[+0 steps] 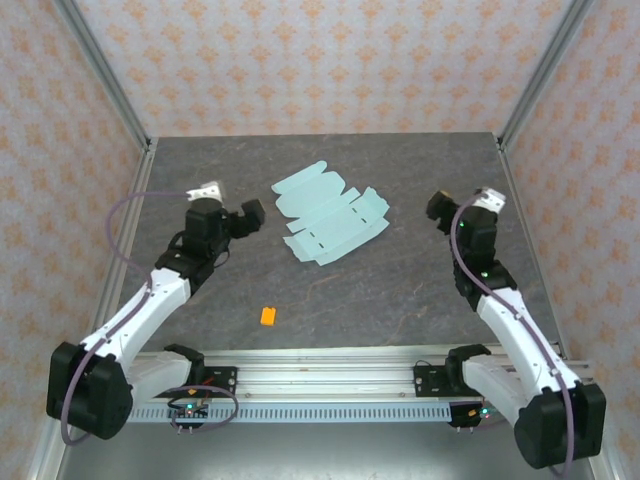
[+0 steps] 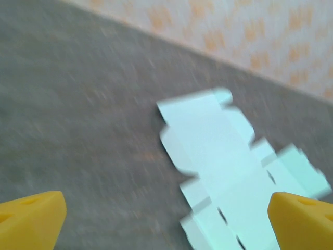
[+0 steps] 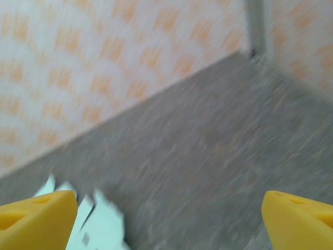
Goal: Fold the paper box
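The dark grey table [image 1: 400, 300] spreads out in front of me. It is closed in on 3 sides by walls [image 1: 320, 60] papered in a pale orange pattern, with a metal post [image 1: 108, 70] at each far corner. Along the near edge runs the aluminium rail [image 1: 330, 378] that carries my 2 bases. My left arm [image 1: 140, 310] reaches up and inward from the left end of that rail, and my right arm [image 1: 515, 335] does the same from the right end.

Between my wrists, a little toward the far side, lies the paper box [image 1: 330, 220]. It is a flat, unfolded sheet of pale mint-teal card with flaps and small slots, lying on the table at an angle. Nothing of mine touches it.

My left gripper [image 1: 250, 215] points at the sheet from its left, near its edge but apart from it. In my left wrist view its 2 yellow fingers [image 2: 31, 219] stand at opposite edges of the picture. They are spread wide with nothing held, and the sheet lies on the table ahead. My right gripper [image 1: 438, 208] faces the sheet from the right, farther off. In my right wrist view its yellow fingers are likewise wide apart and empty, and a blurred corner of the sheet shows at lower left.

Smallest is the orange block [image 1: 267, 316], alone on the table. It sits nearer to me than the sheet and well apart from both grippers.
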Robot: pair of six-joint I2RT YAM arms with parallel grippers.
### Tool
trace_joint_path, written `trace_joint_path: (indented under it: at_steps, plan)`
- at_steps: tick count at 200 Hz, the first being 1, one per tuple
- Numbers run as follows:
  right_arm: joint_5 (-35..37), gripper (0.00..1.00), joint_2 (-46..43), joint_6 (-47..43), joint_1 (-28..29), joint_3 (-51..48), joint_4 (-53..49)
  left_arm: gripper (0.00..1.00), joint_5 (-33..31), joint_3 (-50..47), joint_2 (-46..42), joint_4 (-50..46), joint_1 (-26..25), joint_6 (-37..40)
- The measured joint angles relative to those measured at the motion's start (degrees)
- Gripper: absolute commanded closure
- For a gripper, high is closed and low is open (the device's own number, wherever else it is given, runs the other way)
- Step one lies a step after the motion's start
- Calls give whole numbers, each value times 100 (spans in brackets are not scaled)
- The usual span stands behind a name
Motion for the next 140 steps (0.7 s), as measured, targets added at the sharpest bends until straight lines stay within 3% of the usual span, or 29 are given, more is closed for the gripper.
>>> trace_joint_path:
  at_steps: [45, 91, 140]
  plan:
    - [-1045, 18, 1349, 66, 575, 831, -1165, 4, 542, 273, 968, -713, -472, -151]
    - [-1615, 20, 2046, 393, 957, 949, -1469, 8, 879, 992, 2179, -774, -494, -153]
    - [-2006, 25, 2653, 1154, 1246, 949, -1370, 8, 839, 1220, 2496, -776, -680, -140]
